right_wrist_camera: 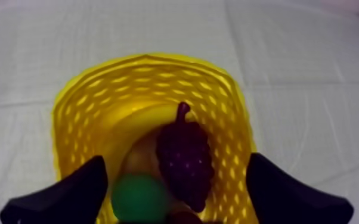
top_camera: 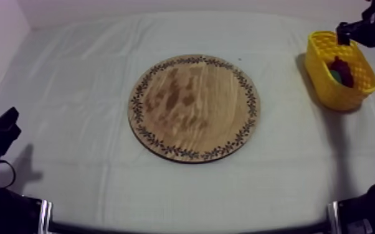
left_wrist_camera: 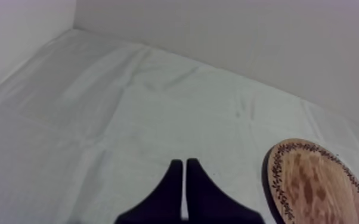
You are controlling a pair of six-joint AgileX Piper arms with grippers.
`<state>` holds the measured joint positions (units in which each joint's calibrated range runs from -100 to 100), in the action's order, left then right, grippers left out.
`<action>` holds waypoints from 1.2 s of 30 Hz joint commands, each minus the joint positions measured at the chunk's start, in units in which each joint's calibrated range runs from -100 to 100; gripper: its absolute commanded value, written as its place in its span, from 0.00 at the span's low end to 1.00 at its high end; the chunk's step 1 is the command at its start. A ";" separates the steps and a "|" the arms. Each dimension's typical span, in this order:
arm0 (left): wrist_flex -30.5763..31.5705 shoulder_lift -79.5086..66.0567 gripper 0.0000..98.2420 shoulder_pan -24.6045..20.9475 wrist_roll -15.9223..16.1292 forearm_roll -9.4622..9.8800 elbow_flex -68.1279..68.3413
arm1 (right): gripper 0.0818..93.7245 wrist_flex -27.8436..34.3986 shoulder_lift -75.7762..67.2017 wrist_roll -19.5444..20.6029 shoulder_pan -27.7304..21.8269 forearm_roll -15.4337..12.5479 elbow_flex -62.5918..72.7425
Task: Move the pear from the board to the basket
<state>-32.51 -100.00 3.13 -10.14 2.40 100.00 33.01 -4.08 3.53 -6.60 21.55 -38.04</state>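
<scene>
The round wooden board (top_camera: 193,106) lies bare in the middle of the table; its edge (left_wrist_camera: 313,184) also shows beside my left gripper. The yellow basket (top_camera: 339,87) stands at the far right. In the right wrist view the green pear (right_wrist_camera: 139,199) lies inside the basket (right_wrist_camera: 74,119) next to a dark bunch of grapes (right_wrist_camera: 185,158). My right gripper (right_wrist_camera: 177,158) hangs open just above them with nothing between its fingers; from above it (top_camera: 351,30) sits over the basket's far rim. My left gripper (left_wrist_camera: 183,173) is shut on nothing, low at the left (top_camera: 6,121).
A pale yellowish fruit (right_wrist_camera: 141,158) lies under the grapes and pear; I cannot tell its kind. Wrinkled cloth (top_camera: 71,81) covers the table between the board and the left wall. The back wall (left_wrist_camera: 247,36) runs behind the table.
</scene>
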 commanded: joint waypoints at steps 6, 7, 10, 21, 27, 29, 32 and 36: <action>0.01 0.00 0.00 0.02 0.01 0.02 0.00 | 0.66 -7.67 -22.32 1.08 -0.75 0.28 -18.53; 0.01 0.00 0.00 0.02 0.01 0.02 0.00 | 0.65 -8.40 -25.48 1.20 -0.86 0.50 -21.55; 0.01 0.00 0.00 0.02 0.01 0.02 0.00 | 0.64 -10.22 -35.12 0.89 -1.17 0.41 -30.54; 0.01 0.00 0.00 0.02 0.01 0.02 0.00 | 0.48 -12.54 -67.27 -4.80 -0.46 -6.21 -55.24; 0.01 0.00 0.00 0.02 0.01 0.02 0.00 | 0.24 -8.26 -78.78 -13.80 0.86 -18.20 -58.85; 0.01 0.00 0.00 0.02 0.01 0.02 0.00 | 0.13 -6.01 -81.55 -14.89 1.17 -20.30 -59.30; 0.01 0.00 0.00 0.02 0.01 0.02 0.00 | 0.05 -2.16 -84.99 -15.94 1.46 -22.40 -60.01; 0.01 0.00 0.00 0.02 0.01 0.02 0.00 | 0.01 3.93 -88.60 -15.43 1.89 -23.45 -60.02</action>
<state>-32.51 -100.00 3.13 -10.14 2.40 100.00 34.80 -90.89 -12.68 -4.78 -1.69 -98.24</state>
